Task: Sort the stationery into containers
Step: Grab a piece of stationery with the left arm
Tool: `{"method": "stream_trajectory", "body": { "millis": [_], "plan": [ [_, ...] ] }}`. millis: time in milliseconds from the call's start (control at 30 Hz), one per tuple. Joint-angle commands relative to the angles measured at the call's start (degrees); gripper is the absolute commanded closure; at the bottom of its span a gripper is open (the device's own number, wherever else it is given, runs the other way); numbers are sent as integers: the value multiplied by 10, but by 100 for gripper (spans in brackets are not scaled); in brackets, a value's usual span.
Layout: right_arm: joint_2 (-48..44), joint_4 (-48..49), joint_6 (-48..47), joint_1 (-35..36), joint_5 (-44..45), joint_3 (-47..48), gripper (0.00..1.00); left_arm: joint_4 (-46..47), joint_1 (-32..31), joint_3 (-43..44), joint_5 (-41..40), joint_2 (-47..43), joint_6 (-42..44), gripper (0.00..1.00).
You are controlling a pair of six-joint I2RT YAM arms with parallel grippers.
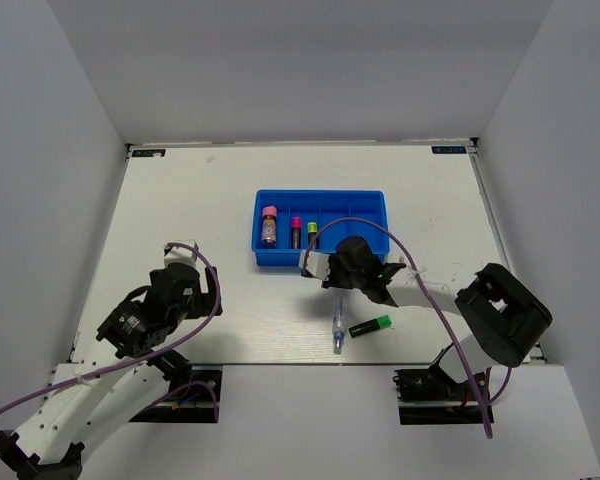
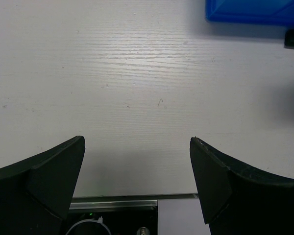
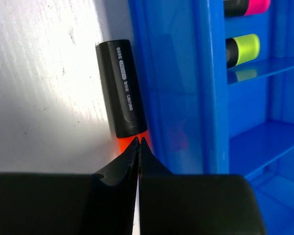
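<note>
The blue tray (image 1: 372,203) lies mid-table, with a pink-capped glue stick (image 1: 269,226), a pink-capped highlighter (image 1: 296,232) and a yellow-capped highlighter (image 1: 312,234) in its left compartments. My right gripper (image 1: 327,266) is at the tray's near edge. In the right wrist view it (image 3: 138,142) is shut, tips together, over the orange cap of a black highlighter (image 3: 121,90). That highlighter lies on the table against the tray's outer wall (image 3: 176,88). A clear blue-tipped pen (image 1: 337,328) and a green-capped highlighter (image 1: 371,326) lie nearer. My left gripper (image 2: 137,161) is open and empty.
White walls enclose the table on three sides. The left arm (image 1: 150,310) sits over the table's near left, well apart from the tray. The tray's right compartments (image 3: 264,142) show blue floor only. The tray's corner (image 2: 255,10) shows at the top right of the left wrist view.
</note>
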Motion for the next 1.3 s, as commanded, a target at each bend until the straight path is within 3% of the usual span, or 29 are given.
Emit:
{"method": "stream_trajectory", "body": {
  "millis": [0,567,1267],
  "plan": [
    [6,47,-10,7,24,-12,100,-5,1,-2,2,-5,-5,2],
    [28,92,-39,21,50,-26,100,-9,2,-8,11,-5,-14,2],
    [-35,-11,28,34,-82,-22,100,16,3,-32,71,-1,-60,2]
  ]
}}
